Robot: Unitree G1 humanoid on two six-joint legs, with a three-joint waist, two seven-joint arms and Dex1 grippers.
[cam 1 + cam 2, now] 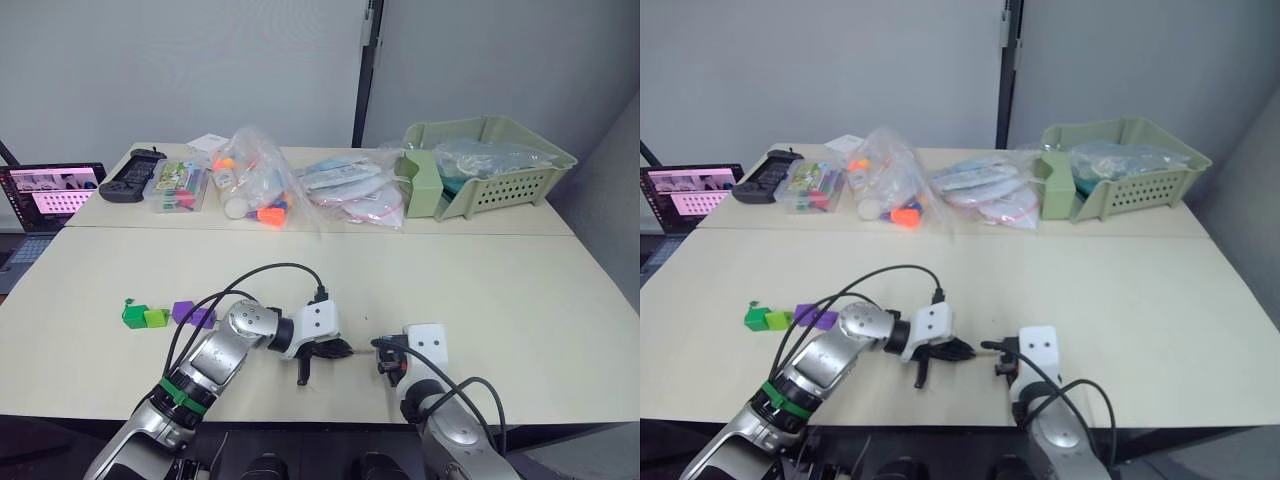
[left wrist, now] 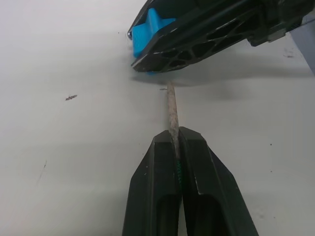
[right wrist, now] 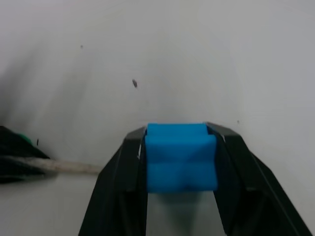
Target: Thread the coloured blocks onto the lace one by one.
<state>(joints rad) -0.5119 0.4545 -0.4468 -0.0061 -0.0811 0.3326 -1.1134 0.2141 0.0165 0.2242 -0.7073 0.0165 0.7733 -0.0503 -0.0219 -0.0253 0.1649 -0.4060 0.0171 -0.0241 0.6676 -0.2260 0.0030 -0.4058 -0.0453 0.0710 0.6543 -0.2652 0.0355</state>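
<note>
My left gripper (image 2: 178, 132) is shut on the lace, whose stiff beige tip (image 2: 171, 105) sticks out past the fingers. The tip points at the blue block (image 2: 146, 30) and ends right beside it. That blue block (image 3: 181, 156) is clamped in my right gripper (image 3: 181, 133). Both grippers meet low over the table's front middle, the left gripper (image 1: 343, 349) facing the right gripper (image 1: 385, 357). To the left a row lies on the table: a dark green block (image 1: 133, 314), a light green block (image 1: 156, 318) and two purple blocks (image 1: 194, 315).
Along the table's far side lie clear bags of craft items (image 1: 255, 185), more bags (image 1: 352, 188), a light green basket (image 1: 490, 160), a clear box (image 1: 178, 187) and a black controller (image 1: 132, 176). A laptop (image 1: 45, 195) stands at the far left.
</note>
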